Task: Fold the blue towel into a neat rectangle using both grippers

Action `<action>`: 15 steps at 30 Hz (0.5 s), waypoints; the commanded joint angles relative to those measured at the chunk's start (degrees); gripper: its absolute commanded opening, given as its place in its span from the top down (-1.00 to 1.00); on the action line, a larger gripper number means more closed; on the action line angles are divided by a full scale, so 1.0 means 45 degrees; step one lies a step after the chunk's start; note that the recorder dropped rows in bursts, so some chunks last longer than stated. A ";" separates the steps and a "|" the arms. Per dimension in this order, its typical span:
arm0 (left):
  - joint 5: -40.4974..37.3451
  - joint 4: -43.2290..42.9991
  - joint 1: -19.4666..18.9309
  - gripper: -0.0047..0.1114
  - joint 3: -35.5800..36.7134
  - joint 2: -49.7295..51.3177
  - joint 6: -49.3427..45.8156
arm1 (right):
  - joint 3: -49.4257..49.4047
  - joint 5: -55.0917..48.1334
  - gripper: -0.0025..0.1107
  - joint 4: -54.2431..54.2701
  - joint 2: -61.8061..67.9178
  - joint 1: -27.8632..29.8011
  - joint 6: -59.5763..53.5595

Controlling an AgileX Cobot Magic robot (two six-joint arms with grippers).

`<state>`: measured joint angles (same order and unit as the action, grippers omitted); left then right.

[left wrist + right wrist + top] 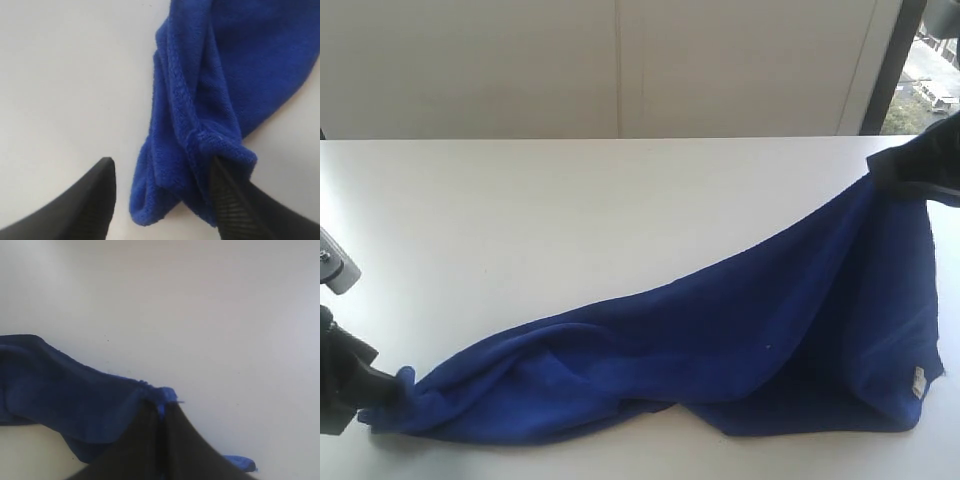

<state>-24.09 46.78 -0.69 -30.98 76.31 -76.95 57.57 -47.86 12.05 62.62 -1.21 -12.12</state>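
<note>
The blue towel (720,340) stretches in a long slope from the front left of the white table up to the right. Its white tag (918,381) hangs at the lower right. My left gripper (382,388) is at the towel's low left end. In the left wrist view that gripper (161,165) stands open, and the bunched towel corner (200,150) lies on the table between its jaws, resting against one finger (235,205). My right gripper (892,172) is raised at the right and is shut on the towel's upper corner (167,395), with the cloth (65,390) hanging from it.
The white table (570,220) runs back to pale wall panels (620,60). A dark window frame (890,70) stands at the back right. The towel's right edge hangs close to the right border of the exterior view.
</note>
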 commanded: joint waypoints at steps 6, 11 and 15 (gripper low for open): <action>0.0957 -0.3902 -0.0031 -0.12 -0.0254 -0.0931 0.3376 | -0.0080 0.0189 0.96 0.0052 -0.0036 -0.0010 -0.0163; 0.0606 -0.5129 -0.0031 -0.12 -0.0254 -0.0931 0.4949 | -0.0080 0.0183 0.96 0.0077 -0.0036 -0.0010 -0.0163; 0.0715 -0.4972 -0.0031 -0.12 -0.0452 -0.1176 0.5665 | -0.0080 0.0183 0.96 0.0102 -0.0036 -0.0010 -0.0163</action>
<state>-19.78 24.16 -0.69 -32.18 72.25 -54.38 57.57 -47.84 12.05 62.62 -1.21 -12.12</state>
